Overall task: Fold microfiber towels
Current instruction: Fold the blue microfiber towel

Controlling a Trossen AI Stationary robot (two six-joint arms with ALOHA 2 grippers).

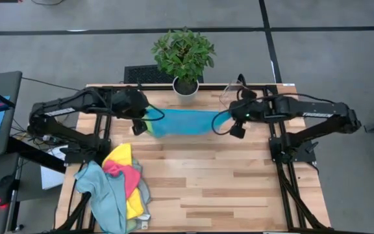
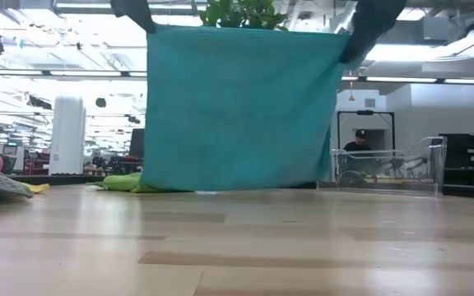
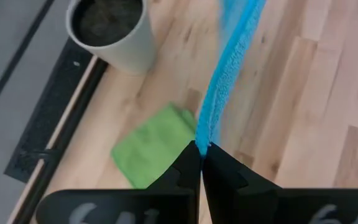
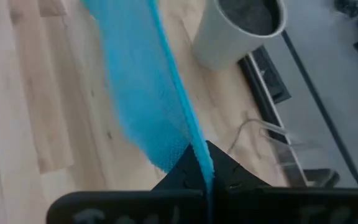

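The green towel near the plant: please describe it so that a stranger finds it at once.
Start at the potted plant at the table's far edge. Just left of its white pot, a small folded green towel lies flat on the wood, beneath the hanging blue towel. It alone is folded; the other loose towels form a heap.

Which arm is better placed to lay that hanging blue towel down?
Neither alone, I'd guess. The left gripper and right gripper each pinch a top corner of the blue towel, which hangs stretched between them above the table. Both must lower together.

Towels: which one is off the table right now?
The blue towel, hanging stretched between both end effectors; the green one and the pile lie on the table.
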